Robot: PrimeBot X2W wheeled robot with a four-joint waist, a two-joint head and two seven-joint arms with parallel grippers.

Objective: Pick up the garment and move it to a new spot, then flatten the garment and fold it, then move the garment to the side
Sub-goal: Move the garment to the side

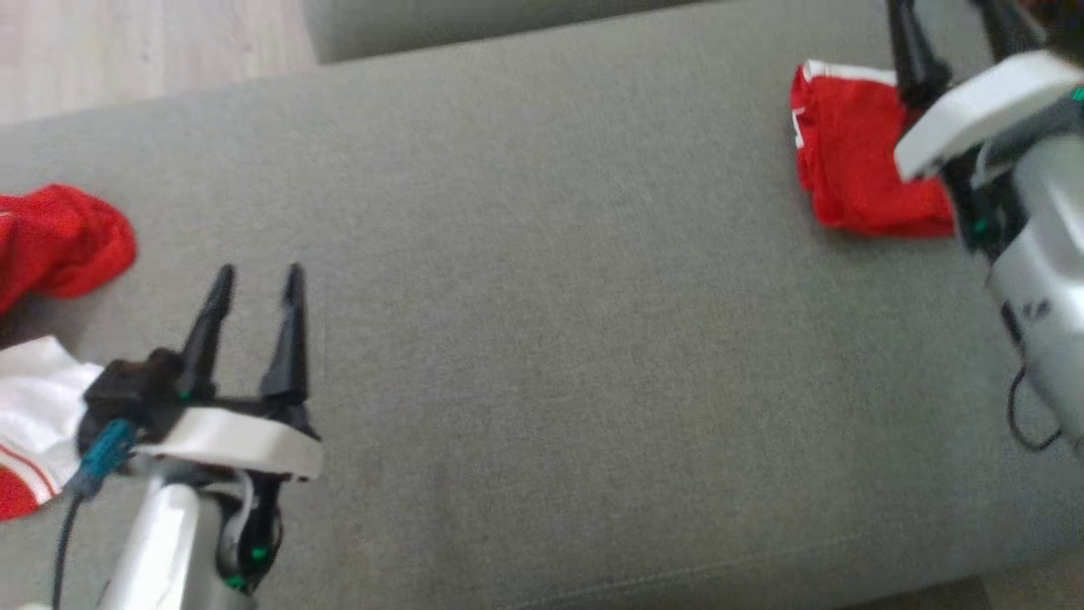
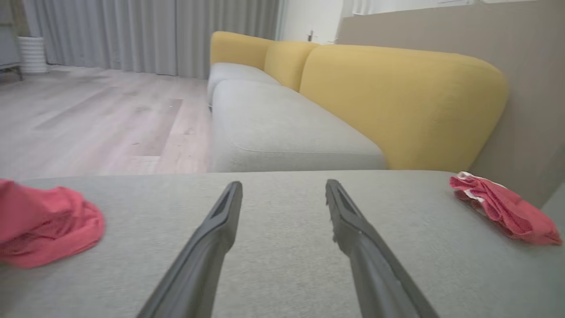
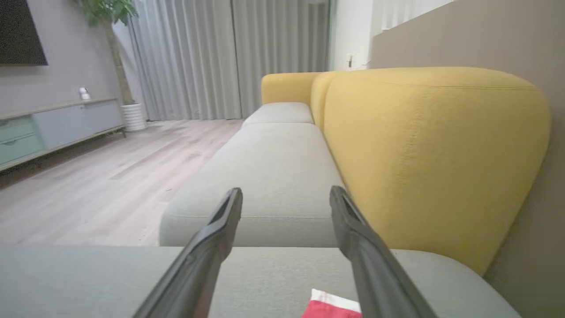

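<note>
The garment [image 1: 855, 161] is red with white trim and lies folded small at the far right of the grey cushion [image 1: 550, 339]. In the left wrist view the garment [image 2: 503, 207] rests at the right by the wall. My right gripper [image 1: 957, 34] is over its far edge, open and empty. The right wrist view has the open right gripper [image 3: 286, 194] above the cushion, with a corner of the garment [image 3: 331, 307] below its right finger. My left gripper [image 1: 259, 273] stands open and empty near the cushion's left front; its fingers [image 2: 284, 185] are spread wide in its own view.
A crumpled red cloth [image 1: 59, 237] lies at the left edge, with a white and red cloth [image 1: 34, 398] in front of it. Yellow backrests [image 3: 432, 154] and more grey seats run ahead. Wooden floor [image 1: 127, 42] lies beyond the cushion's far left.
</note>
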